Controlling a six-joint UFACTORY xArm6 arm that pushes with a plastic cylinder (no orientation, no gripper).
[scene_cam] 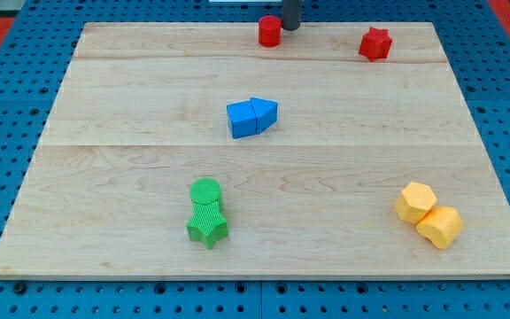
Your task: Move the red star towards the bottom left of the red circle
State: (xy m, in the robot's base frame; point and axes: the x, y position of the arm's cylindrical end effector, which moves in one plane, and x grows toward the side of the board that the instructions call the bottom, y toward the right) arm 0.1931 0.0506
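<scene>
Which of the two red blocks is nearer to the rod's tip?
The red circle block, a short cylinder at the view's top, sits just left of my tip. The red star block lies much farther right.

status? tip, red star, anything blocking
My tip at the view's top, just right of red circle. Red star untouched, far right of circle. Path between them clear.

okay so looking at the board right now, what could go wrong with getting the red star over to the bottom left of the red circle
1. My tip sits right beside the red circle block, at the view's top edge of the wooden board. Sweeping toward the red star block could knock the circle and shift the target.
2. Both red blocks lie near the board's top edge, so an off-centre push might send the star off.
3. Overshooting downward could hit the blue cube and blue triangular block.
</scene>
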